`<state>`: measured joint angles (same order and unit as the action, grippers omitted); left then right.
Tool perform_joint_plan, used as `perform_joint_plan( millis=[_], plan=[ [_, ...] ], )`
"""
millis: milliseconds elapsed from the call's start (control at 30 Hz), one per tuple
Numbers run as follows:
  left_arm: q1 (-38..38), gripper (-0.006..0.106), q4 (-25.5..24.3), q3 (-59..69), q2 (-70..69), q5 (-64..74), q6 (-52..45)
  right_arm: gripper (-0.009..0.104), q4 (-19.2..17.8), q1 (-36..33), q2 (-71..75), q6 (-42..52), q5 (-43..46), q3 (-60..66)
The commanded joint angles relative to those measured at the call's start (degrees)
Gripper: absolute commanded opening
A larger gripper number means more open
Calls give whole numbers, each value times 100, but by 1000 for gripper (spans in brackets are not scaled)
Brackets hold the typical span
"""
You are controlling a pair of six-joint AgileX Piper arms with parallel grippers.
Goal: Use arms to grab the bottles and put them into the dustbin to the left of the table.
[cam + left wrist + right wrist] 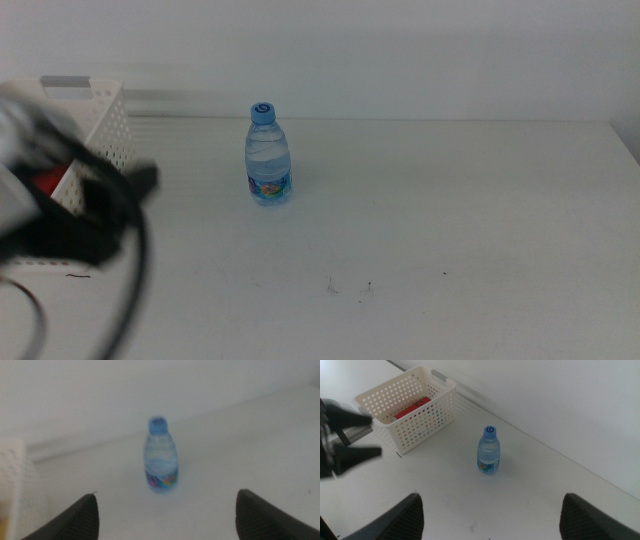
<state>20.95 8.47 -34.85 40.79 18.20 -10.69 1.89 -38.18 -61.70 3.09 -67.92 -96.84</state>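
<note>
The left gripper (165, 512) is hanging with its jaws spread wide and empty, aimed at the small water bottle (161, 455) that is standing upright ahead of it on the table (450, 230). In the middle view the left arm (85, 215) is showing blurred at the table's left edge, in front of the dustbin (105, 120). The right gripper (490, 515) is waiting high over the table's right side, its jaws likewise parted and carrying nothing. The water bottle (268, 155) is sitting toward the table's far edge, well apart from the dustbin (420, 412), which is holding a red item (412, 407) that is probably the soda can. The yellow-drink bottle is not clearly showing. Judging from this, the task is nearing completion: the water bottle is waiting to be grasped and dropped in.
</note>
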Motion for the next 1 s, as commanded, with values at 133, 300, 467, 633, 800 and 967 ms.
perform_joint_plan(
  millis=[133, 300, 467, 633, 800, 967],
  plan=[
    [796, 94, -1332, 1279, 227, -1954, 1723, 90, -17, -7, 29, 39, 27, -55],
    [815, 94, -1332, 1739, 797, -2494, 1696, 90, -17, -7, 29, 39, 27, -55],
    [815, 94, -1332, 1825, 1133, -3240, 1654, 90, -17, -7, 29, 39, 27, -55],
    [815, 94, -1385, 1825, 1272, -3577, 1503, 90, -17, -7, 29, 39, 27, -55],
    [815, 94, -1408, 2178, 1586, -4676, 1532, 90, -17, -7, 29, 39, 27, -55],
    [815, 94, -660, 2861, 2694, -6980, 1069, 90, -17, -7, 29, 39, 27, -55]
  ],
)
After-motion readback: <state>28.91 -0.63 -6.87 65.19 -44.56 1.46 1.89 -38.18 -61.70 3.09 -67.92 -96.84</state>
